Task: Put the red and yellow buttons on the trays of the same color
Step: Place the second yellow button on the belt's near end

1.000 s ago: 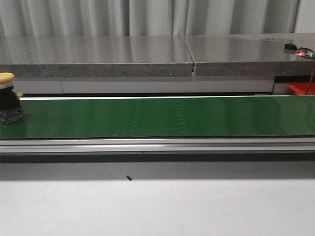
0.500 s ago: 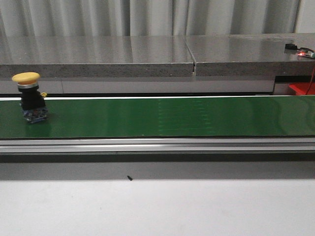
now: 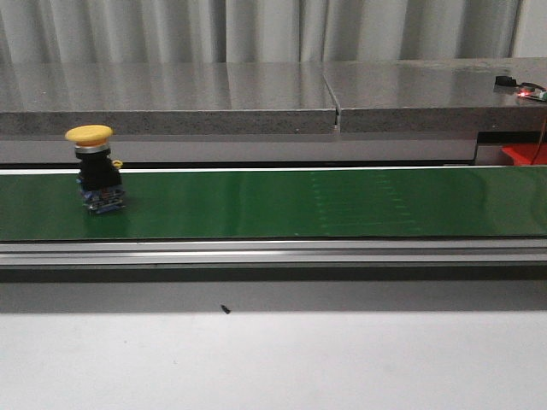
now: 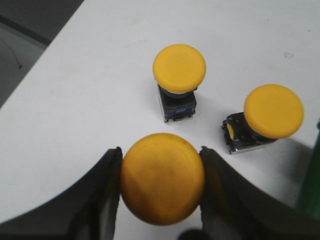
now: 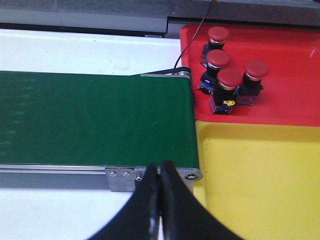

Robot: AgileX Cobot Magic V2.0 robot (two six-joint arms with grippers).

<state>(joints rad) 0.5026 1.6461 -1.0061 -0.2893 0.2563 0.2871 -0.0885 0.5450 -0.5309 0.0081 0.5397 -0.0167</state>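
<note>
On the green conveyor belt (image 3: 299, 205), toward its nine o'clock end in the front view, a yellow button (image 3: 96, 167) is seen standing upright. Between the left gripper (image 4: 161, 180) fingers (image 4: 100, 200) another yellow-capped button (image 4: 162, 177) is clamped above a white surface (image 4: 100, 90), with two more yellow buttons (image 4: 179, 70) (image 4: 272, 112) resting near it. The right gripper (image 5: 160, 187) is held closed on nothing over the belt's end. Beside that end, four red buttons (image 5: 230, 82) are gathered on the red tray (image 5: 290, 95); the yellow tray (image 5: 260, 175) adjoins it.
</note>
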